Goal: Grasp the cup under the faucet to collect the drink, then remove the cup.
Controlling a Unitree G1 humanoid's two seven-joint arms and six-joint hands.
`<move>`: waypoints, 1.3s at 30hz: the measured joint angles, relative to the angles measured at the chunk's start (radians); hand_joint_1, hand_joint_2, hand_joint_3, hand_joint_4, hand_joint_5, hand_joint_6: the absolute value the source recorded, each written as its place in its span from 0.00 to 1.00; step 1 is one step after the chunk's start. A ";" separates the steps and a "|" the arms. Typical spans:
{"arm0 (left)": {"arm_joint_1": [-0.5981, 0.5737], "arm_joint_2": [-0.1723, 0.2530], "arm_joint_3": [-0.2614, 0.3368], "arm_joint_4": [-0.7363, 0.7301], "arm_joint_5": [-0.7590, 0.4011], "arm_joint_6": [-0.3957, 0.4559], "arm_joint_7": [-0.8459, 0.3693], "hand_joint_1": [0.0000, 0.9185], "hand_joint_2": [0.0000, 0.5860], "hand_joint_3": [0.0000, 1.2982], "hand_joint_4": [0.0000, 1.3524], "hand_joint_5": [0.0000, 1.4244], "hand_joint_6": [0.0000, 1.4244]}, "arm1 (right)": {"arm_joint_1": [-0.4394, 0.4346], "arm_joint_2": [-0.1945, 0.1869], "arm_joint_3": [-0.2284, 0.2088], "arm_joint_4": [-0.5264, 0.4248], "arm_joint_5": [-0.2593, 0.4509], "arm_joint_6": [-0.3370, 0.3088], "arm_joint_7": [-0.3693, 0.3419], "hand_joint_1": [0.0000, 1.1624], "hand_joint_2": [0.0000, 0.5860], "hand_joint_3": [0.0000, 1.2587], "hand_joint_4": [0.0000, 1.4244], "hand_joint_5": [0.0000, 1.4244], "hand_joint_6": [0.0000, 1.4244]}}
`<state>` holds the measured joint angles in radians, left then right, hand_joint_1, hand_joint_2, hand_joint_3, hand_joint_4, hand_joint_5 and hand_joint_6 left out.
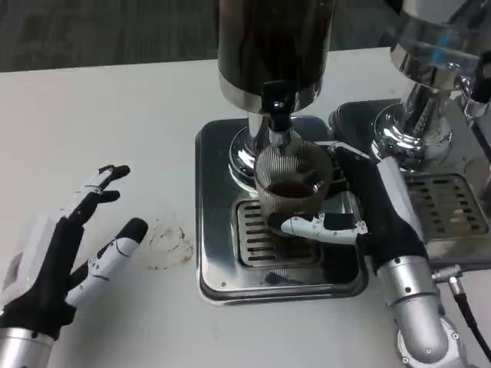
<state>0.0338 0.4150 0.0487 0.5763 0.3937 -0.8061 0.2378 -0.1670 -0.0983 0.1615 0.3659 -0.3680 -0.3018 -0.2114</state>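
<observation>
White surface (115, 115), a faint brown ring-like smear (169, 244) on it left of the steel drip tray (211, 230), second dispenser (430, 69) at right on its own grated tray (453, 207), black cable (469, 314) at lower right, dark floor (92, 31) beyond

We see a clear, finely ribbed cup (294, 180) with dark brown drink in its bottom, under a black faucet (275, 103) on a dark dispenser (275, 46) banded in shiny chrome. The drip tray (222, 261) is polished silver with a slotted grille. Each robot hand, left (73, 245) and right (368, 215), is white and black. The table (100, 123) is plain white.
</observation>
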 measured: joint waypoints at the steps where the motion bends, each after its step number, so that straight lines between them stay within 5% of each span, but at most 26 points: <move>1: -0.002 0.000 -0.004 0.006 0.000 -0.001 0.000 0.00 0.30 0.16 0.06 0.17 0.10 | 0.012 -0.004 0.000 -0.016 0.000 0.001 0.004 0.85 0.17 0.50 0.44 0.41 0.43; 16: -0.011 0.007 -0.030 0.021 0.004 -0.019 0.001 0.00 0.30 0.16 0.06 0.17 0.10 | 0.110 -0.029 0.001 -0.126 0.000 0.006 0.019 0.85 0.15 0.51 0.47 0.43 0.46; 30: 0.004 0.065 -0.060 -0.028 0.139 -0.027 0.077 0.00 0.27 0.09 0.00 0.10 0.05 | 0.211 -0.031 0.006 -0.272 0.003 0.008 0.070 0.85 0.15 0.52 0.47 0.44 0.46; 39: 0.129 0.123 -0.051 -0.157 0.229 -0.025 0.142 0.00 0.24 0.01 0.00 0.05 0.02 | 0.285 -0.033 0.027 -0.371 0.006 0.010 0.140 0.85 0.15 0.52 0.48 0.45 0.48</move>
<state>0.1631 0.5380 -0.0023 0.4197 0.6227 -0.8314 0.3794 0.1179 -0.1316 0.1887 -0.0051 -0.3621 -0.2914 -0.0716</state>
